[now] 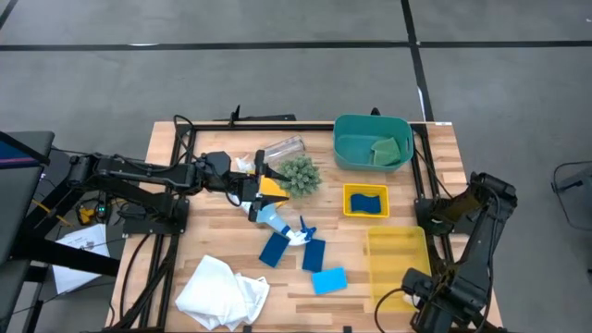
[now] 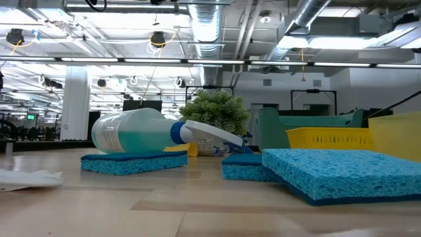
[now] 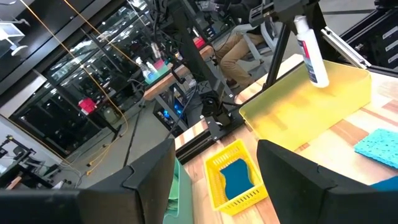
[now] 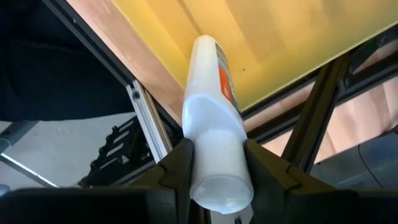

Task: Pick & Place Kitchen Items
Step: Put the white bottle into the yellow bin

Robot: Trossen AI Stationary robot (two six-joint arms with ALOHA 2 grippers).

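My left gripper (image 1: 262,185) (image 3: 216,149) is open, just left of the spiky plant ball (image 1: 300,175). A yellow sponge (image 1: 272,188) lies at its fingers; whether they touch it I cannot tell. The clear spray bottle (image 1: 271,215) lies on its side, partly on a blue sponge (image 1: 275,249). Two more blue sponges (image 1: 314,254) (image 1: 329,279) lie near it. A clear cup (image 1: 282,147) lies on its side at the far edge. The white cloth (image 1: 222,291) lies crumpled at the near left. My right gripper (image 1: 416,296) (image 4: 217,149) is shut on a white bottle (image 3: 311,50) by the large yellow bin (image 1: 398,254). My right gripper pinches the white bottle's narrower near end (image 4: 214,134) between its two fingers. The bottle runs along the fingers, its orange-labelled end (image 4: 221,68) pointing away from them. In the left wrist view the bottle (image 3: 311,50) hangs slanted below the gripper, lifted clear over the yellow bin (image 3: 323,99).
A teal bin (image 1: 344,139) with green sponges stands at the far right. A small yellow basket (image 1: 349,201) holds a blue sponge. Black frame rails run along the table's left and right edges. Bare wood shows at the near middle of the table (image 1: 287,305).
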